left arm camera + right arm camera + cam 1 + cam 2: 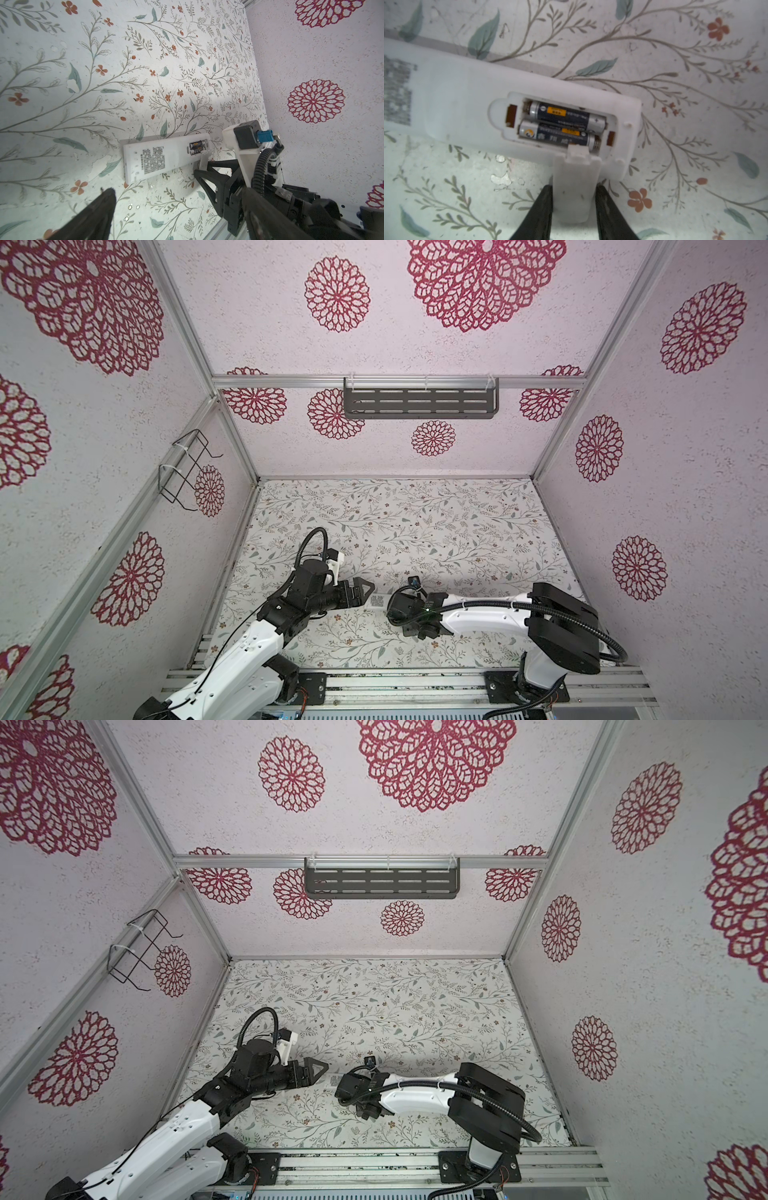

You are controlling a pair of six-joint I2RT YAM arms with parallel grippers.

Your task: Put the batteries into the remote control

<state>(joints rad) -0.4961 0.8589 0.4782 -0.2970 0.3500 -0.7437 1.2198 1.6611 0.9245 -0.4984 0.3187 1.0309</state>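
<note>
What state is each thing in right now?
Remote: lying label side up, compartment open.
Batteries: both seated in the compartment, side by side.
Cover: off, tab at the compartment's edge.
Right end effector: shut on the cover.
Left end effector: open, empty.

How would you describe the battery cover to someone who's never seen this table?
On the floral tabletop, toward the front, a white remote control lies label side up. At the edge of its open compartment sits the battery cover, pinched in the right gripper. Unlike the dark batteries beside it, it is a small plain white tab.
</note>
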